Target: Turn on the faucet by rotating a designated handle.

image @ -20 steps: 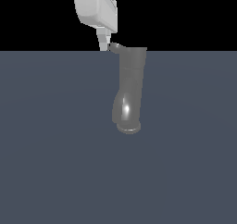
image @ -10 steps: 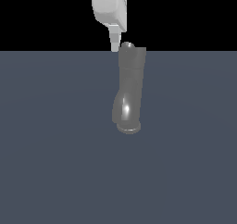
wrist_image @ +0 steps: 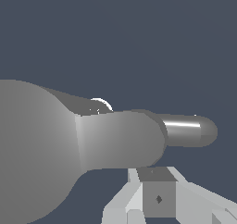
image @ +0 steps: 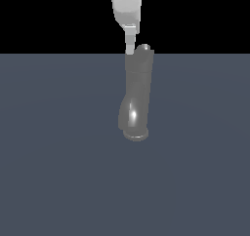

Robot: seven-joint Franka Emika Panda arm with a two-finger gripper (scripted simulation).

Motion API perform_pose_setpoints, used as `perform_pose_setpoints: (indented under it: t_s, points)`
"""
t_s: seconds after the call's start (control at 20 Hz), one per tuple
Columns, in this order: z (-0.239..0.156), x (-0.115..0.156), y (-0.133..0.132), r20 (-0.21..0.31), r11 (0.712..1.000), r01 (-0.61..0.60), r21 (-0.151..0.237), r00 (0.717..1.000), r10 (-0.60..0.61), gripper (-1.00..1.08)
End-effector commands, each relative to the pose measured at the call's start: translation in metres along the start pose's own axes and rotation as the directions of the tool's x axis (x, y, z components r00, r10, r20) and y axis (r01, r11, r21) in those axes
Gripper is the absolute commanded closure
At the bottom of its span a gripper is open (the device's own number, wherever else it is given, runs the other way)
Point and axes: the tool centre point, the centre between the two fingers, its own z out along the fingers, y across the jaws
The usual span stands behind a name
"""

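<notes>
Slate-blue floor (image: pixel 58 181) under black backdrop; grey faucet (image: pixel 136 96) stands centre.
White gripper (image: pixel 130 47) hangs at the cap's 11 o'clock, one finger just beside it; jaw state cannot be told. Handle discernible on top.

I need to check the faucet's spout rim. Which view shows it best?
The exterior view: the faucet stands whole there, its flared rim lowest. The wrist view shows only a sliver of rim behind the body.
</notes>
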Motion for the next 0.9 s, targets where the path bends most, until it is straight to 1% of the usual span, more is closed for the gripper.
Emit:
perform_pose_setpoints:
  t_s: [0.0, 0.35, 0.4, 0.45, 0.85]
  points:
    - [0.000, 0.039, -0.010, 0.001, 0.999, -0.054, 0.008, 0.999, 0.054, 1.08]
    - [0.000, 0.082, -0.023, 0.001, 0.997, -0.078, 0.007, 0.997, 0.078, 1.08]
    - [0.000, 0.082, -0.023, 0.001, 0.997, -0.078, 0.007, 0.997, 0.078, 1.08]
    - [0.000, 0.032, -0.018, 0.002, 1.000, 0.007, -0.004, 1.000, -0.007, 1.08]
    - [0.000, 0.058, -0.044, 0.002, 1.000, -0.024, 0.000, 1.000, 0.024, 1.08]
